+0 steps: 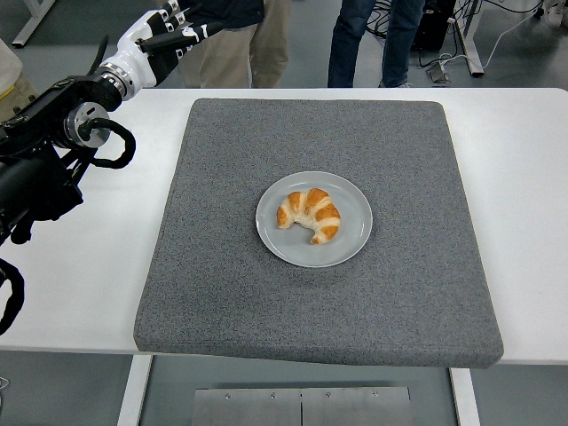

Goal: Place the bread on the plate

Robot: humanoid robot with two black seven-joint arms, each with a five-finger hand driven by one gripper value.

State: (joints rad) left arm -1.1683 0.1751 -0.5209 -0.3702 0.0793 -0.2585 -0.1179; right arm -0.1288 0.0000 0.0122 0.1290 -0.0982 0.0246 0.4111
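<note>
One croissant lies inside the plate, rim clear all round.

Golden croissant sits flat on the round grey plate, curved ends pointing down-left, well apart from the left hand, which is off at far left.

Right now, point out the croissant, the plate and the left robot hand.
croissant [310, 213], head view, middle of its curved back.
plate [348, 241], head view, bare rim at lower right.
left robot hand [173, 31], head view, middle of the hand, top left.
</note>
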